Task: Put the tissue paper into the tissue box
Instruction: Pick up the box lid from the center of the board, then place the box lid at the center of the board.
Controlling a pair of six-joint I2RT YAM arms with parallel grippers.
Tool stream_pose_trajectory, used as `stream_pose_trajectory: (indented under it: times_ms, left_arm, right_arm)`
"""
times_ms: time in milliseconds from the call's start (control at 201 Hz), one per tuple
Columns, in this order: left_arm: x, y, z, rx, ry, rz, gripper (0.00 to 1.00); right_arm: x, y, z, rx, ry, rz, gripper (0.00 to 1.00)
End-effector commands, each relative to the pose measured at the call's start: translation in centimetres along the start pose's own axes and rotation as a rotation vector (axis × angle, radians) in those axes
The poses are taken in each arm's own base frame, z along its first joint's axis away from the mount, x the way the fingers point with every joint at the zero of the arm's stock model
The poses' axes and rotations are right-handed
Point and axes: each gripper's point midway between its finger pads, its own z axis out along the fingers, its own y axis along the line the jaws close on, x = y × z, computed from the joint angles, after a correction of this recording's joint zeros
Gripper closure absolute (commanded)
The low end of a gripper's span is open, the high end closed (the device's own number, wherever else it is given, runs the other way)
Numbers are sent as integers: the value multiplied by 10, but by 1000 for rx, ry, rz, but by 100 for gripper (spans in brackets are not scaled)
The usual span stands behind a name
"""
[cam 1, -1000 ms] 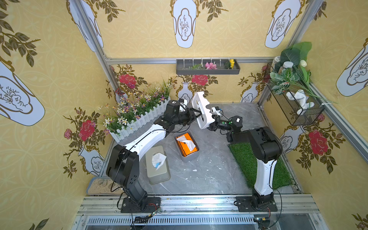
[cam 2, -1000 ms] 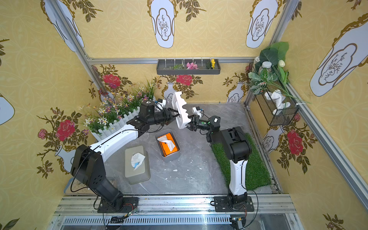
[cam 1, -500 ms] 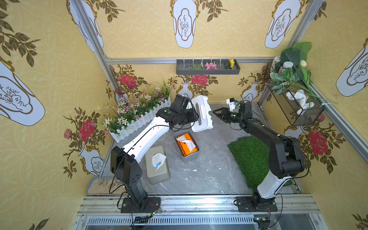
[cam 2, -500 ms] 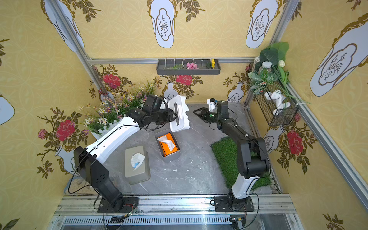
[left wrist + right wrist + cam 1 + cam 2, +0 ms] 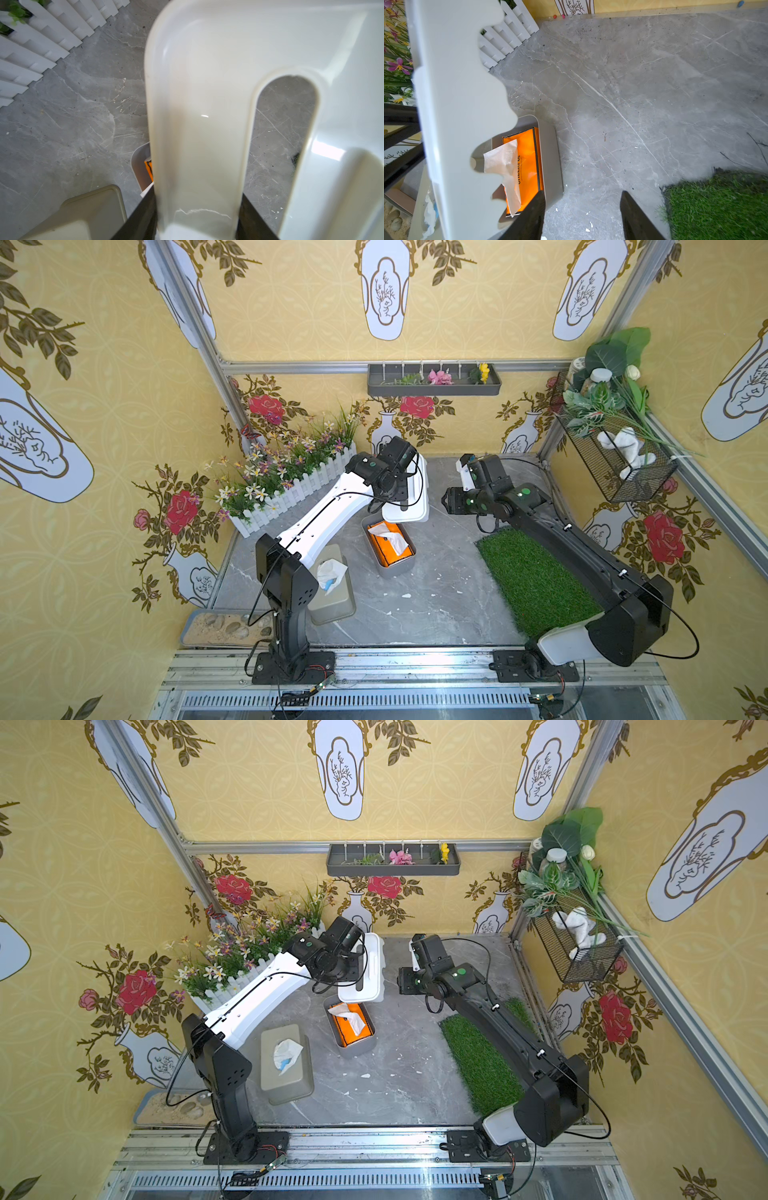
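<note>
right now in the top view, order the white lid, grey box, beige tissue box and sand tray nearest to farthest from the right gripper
From the right gripper:
1. white lid, straight across from it
2. grey box, centre
3. beige tissue box, left front
4. sand tray, far left front corner

A white lid (image 5: pixel 410 511) hangs over the open tissue box (image 5: pixel 392 571).

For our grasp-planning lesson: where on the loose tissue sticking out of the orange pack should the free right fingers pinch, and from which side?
Probably the raised fold of the tissue, from straight above with the open right gripper. It stands up off the orange pack, the grey box walls close off its sides, and the white lid hangs over the far end.
</note>
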Motion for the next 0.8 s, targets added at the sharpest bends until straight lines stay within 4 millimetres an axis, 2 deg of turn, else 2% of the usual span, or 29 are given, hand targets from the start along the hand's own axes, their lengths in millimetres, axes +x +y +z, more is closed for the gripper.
stream_pose_trajectory:
  times_ms: [0, 85, 199, 358, 428, 513, 672, 796]
  left_arm:
    - [6, 12, 2, -81, 20, 35, 65]
    - [7, 11, 3, -85, 28, 33, 65]
    - [8, 10, 4, -105, 36, 29, 63]
    - [11, 6, 6, -104, 54, 6, 63]
    - [13, 3, 8, -93, 65, -2, 63]
    - [14, 0, 10, -91, 75, -4, 63]
    - [15, -2, 9, -93, 91, -4, 63]
    - [17, -5, 10, -80, 108, -16, 63]
  right_arm:
    - [0, -15, -11, 129, -10, 12, 41]
    - [-5, -6, -15, 83, -37, 30, 41]
    - [-8, 8, -11, 15, -33, 88, 40]
    - [-14, 38, -8, -84, -100, 132, 39]
    - [-15, 56, -6, -119, -121, 114, 39]
    - [-16, 68, -3, -124, -124, 84, 39]
    - [-18, 83, -1, -118, -150, 34, 39]
    - [-9, 89, 9, -80, -164, -12, 40]
